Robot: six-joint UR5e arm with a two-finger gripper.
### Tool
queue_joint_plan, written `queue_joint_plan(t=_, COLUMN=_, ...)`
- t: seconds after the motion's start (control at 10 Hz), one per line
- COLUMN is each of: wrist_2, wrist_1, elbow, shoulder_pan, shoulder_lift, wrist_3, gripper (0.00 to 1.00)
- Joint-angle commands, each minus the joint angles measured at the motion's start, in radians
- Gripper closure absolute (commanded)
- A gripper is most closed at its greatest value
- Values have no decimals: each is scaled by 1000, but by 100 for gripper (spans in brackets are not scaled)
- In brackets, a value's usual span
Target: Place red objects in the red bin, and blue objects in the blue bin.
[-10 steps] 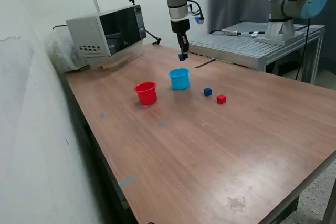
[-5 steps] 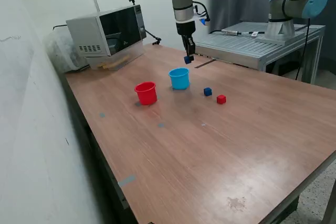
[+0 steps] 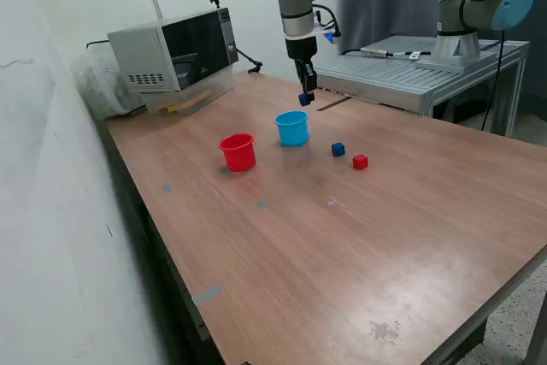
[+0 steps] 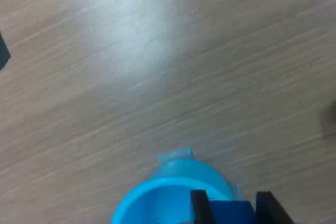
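While it hangs above the blue bin [image 3: 292,127], the gripper [image 3: 304,98] clamps 1 blue cube [image 4: 231,213].

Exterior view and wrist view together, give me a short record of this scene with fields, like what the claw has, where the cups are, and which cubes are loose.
claw: shut on a dark blue cube, held in the air above the blue cup
blue cup: upright on the table, open side up
red cup: upright, to the exterior view's left of the blue cup, apart from it
loose blue cube: on the table, to the exterior view's right of the blue cup
loose red cube: beside the loose blue cube, not touching
cup contents: cannot tell
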Motion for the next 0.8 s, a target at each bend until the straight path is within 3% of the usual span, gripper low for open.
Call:
queue_joint_plan(t=0.0, wrist_2=-1, wrist_1=-2, elbow=-18, shoulder_pan=-3, shoulder_lift=11, wrist_3=-1, gripper=100)
queue_joint_plan(t=0.6, wrist_2=-1, wrist_1=-3, elbow=-26, shoulder_pan=-9, shoulder_lift=14, wrist_3=-10, gripper=100)
queue_joint_plan(t=0.7, wrist_2=-1, wrist_1=-2, elbow=-30, shoulder_pan=-11, shoulder_lift=16, wrist_3=-11, gripper=0)
